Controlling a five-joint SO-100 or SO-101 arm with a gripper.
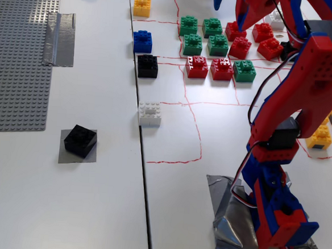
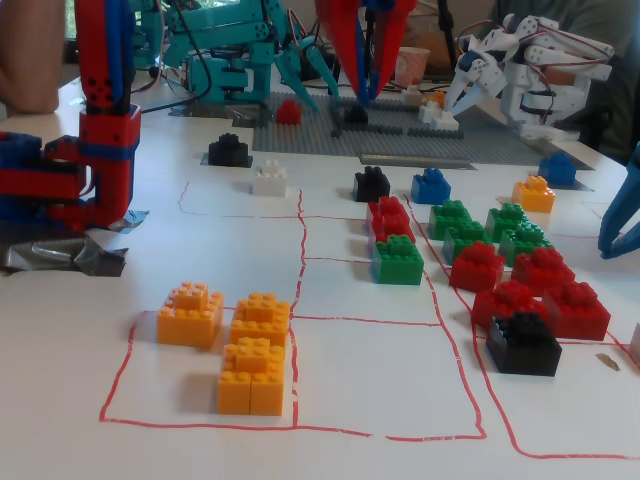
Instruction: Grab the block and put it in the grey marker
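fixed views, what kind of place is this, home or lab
Probably a robotics lab or workshop: several robot arms, teal and white, stand behind the table, and sorted bricks lie in red-marked boxes.

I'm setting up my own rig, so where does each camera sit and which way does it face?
A fixed view: high, looking down on the table; the red-and-blue arm rises along its right side.
A fixed view: low, near table level, looking across the bricks toward the grey baseplate; the arm stands at left.
Shared: the black block on the grey marker, and the white brick.
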